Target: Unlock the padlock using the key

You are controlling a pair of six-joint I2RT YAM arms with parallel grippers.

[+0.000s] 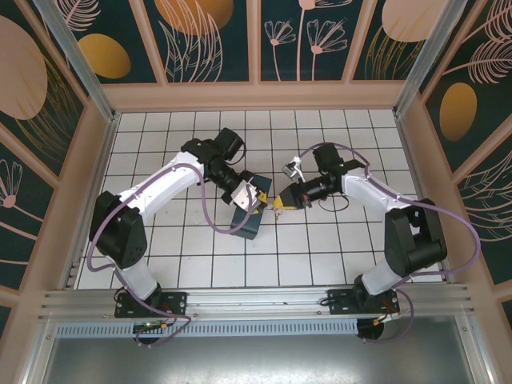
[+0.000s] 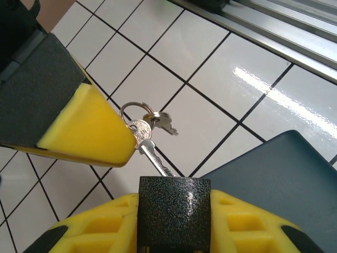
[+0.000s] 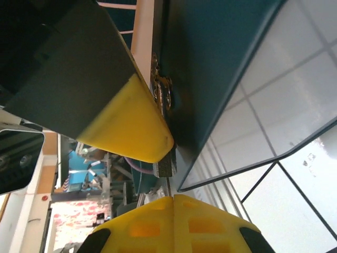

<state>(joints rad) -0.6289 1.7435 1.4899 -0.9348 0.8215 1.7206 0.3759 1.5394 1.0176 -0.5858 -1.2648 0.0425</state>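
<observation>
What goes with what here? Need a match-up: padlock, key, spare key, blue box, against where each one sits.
Things:
1. padlock
2. key
3. spare key
4. blue box

Places:
A. hangs free from the ring
B. rests on the tiled table
C. clamped in the left gripper
D. pinched in the right gripper, blade at the padlock

Pairs: 1-C, 2-D, 3-A, 4-B
</observation>
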